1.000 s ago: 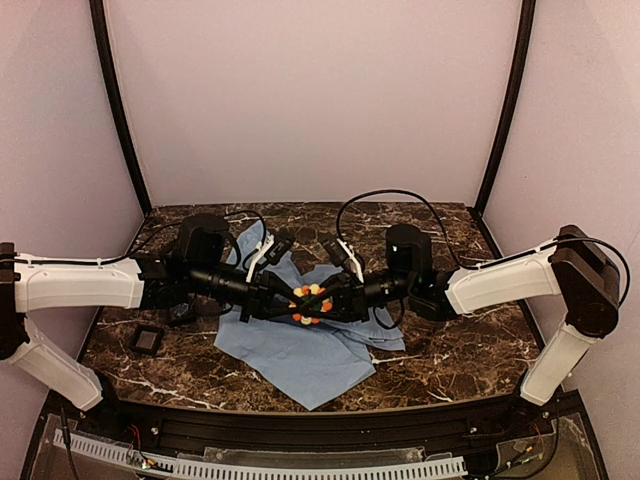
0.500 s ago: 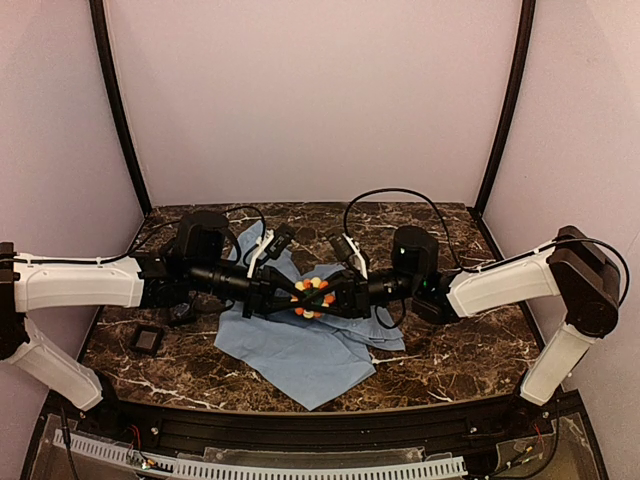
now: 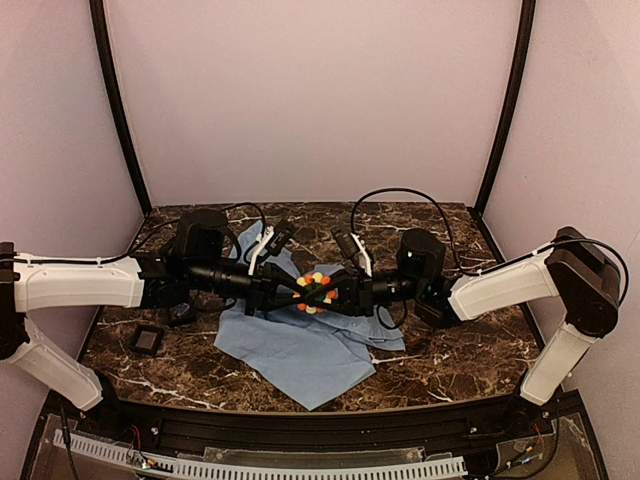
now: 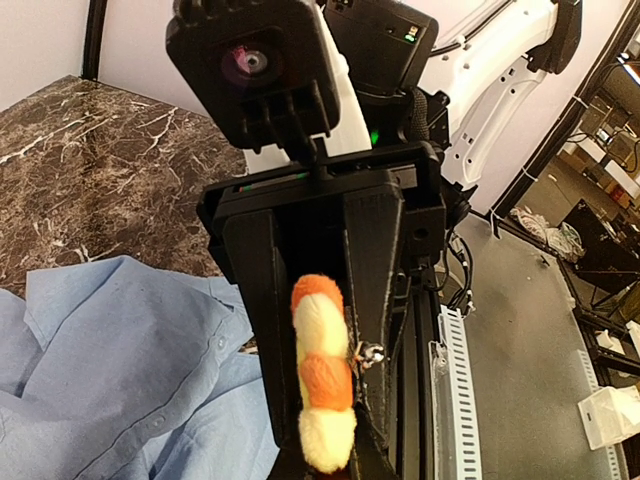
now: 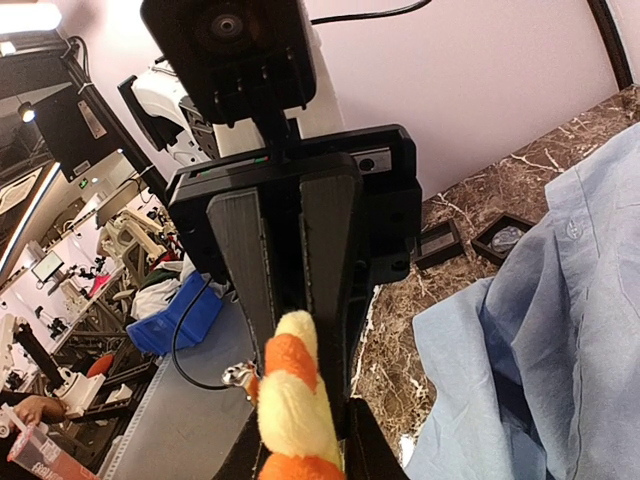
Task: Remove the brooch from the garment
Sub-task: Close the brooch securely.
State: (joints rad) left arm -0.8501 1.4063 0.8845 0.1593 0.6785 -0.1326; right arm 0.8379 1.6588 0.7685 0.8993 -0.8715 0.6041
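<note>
The brooch, orange and yellow petals round a dark centre, hangs between my two grippers above the light blue garment, which lies flat on the marble table. My left gripper comes in from the left and my right gripper from the right; both are shut on the brooch. In the left wrist view the brooch shows edge-on with a silver pin at its back, between the fingertips of my left gripper. In the right wrist view it sits at my right gripper. No fabric clings to it.
A small black square pad lies on the table at the left; two such pads show in the right wrist view. The shirt spreads under both arms. Black cables loop behind the right arm. Walls enclose the table.
My right gripper has moved a little to the right and my left gripper has hardly moved, with the brooch held between them. The shirt has stayed flat on the table.
</note>
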